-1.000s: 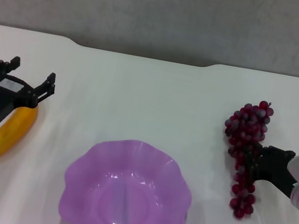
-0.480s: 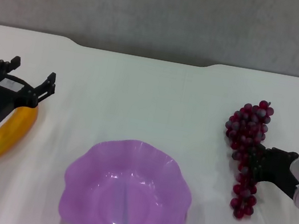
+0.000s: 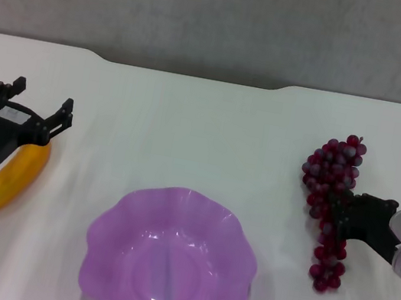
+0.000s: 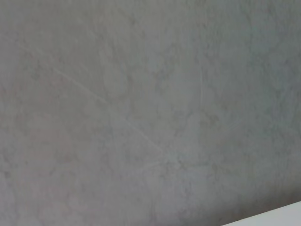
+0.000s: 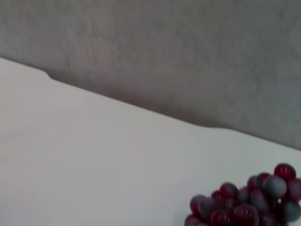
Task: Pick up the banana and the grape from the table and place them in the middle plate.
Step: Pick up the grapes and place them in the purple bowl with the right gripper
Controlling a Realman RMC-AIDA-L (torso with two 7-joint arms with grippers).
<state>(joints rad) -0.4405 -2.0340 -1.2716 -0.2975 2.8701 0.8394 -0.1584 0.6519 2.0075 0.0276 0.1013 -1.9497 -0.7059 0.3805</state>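
The banana (image 3: 13, 175) lies on the white table (image 3: 188, 132) at the left, orange-yellow, running diagonally. My left gripper (image 3: 30, 111) hangs over its far end, open, with both fingers reaching out past that end. The grape (image 3: 330, 196), a dark red bunch, lies at the right and also shows in the right wrist view as grape (image 5: 249, 205). My right gripper (image 3: 346, 214) is at the bunch's middle, coming in from the right and touching it. The purple scalloped middle plate (image 3: 129, 203) sits at the near centre with nothing in it.
A grey wall (image 3: 224, 14) stands behind the table's notched far edge (image 3: 191, 73). The left wrist view shows only that wall and a sliver of table (image 4: 282, 215). Bare tabletop lies between the plate and each fruit.
The right gripper has shifted slightly at the bunch's middle, and the grapes there have nudged a little. The left arm and the banana have not moved.
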